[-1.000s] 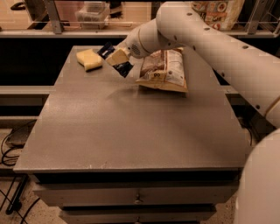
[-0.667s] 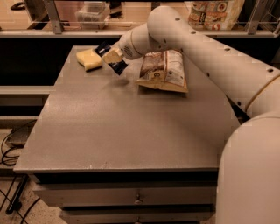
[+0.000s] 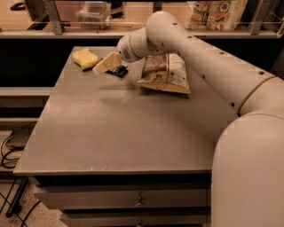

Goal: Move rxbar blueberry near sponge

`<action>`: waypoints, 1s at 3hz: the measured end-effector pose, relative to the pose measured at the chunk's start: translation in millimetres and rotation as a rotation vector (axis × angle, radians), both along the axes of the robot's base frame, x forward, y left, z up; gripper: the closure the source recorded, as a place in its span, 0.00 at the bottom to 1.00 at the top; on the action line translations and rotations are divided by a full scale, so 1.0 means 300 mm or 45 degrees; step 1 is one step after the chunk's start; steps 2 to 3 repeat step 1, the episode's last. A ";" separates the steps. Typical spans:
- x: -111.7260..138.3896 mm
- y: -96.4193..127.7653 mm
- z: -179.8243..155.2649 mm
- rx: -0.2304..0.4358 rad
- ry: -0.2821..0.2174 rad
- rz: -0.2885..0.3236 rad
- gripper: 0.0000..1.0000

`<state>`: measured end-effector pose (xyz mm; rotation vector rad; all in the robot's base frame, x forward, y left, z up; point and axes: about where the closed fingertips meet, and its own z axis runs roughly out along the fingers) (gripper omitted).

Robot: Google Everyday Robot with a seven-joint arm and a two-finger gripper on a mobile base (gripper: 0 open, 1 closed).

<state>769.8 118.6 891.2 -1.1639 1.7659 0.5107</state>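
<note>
The rxbar blueberry point(image 3: 120, 71) is a small dark navy wrapper on the table at the back left; only its right end shows under my gripper. My gripper point(image 3: 108, 64), with cream-yellow fingers, is open over it. The sponge point(image 3: 85, 58), a pale yellow block with wavy edges, lies on the table just left of the gripper, a short gap away. My white arm point(image 3: 191, 48) reaches in from the right across the back of the table.
A brown-and-white chip bag point(image 3: 166, 73) lies just right of the gripper. The grey table point(image 3: 120, 133) has drawers under its front edge. A shelf rail with a clear box point(image 3: 93, 11) and packaged goods point(image 3: 215, 13) runs behind.
My gripper has let go of the bar and moved left and slightly down, away from the chip bag and closer to the sponge. The sponge has moved slightly left; the bag has not moved.
</note>
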 end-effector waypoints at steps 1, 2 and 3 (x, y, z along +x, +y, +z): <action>0.000 0.000 0.000 0.000 0.000 0.000 0.00; 0.000 0.000 0.000 0.000 0.000 0.000 0.00; 0.000 0.000 0.000 0.000 0.000 0.000 0.00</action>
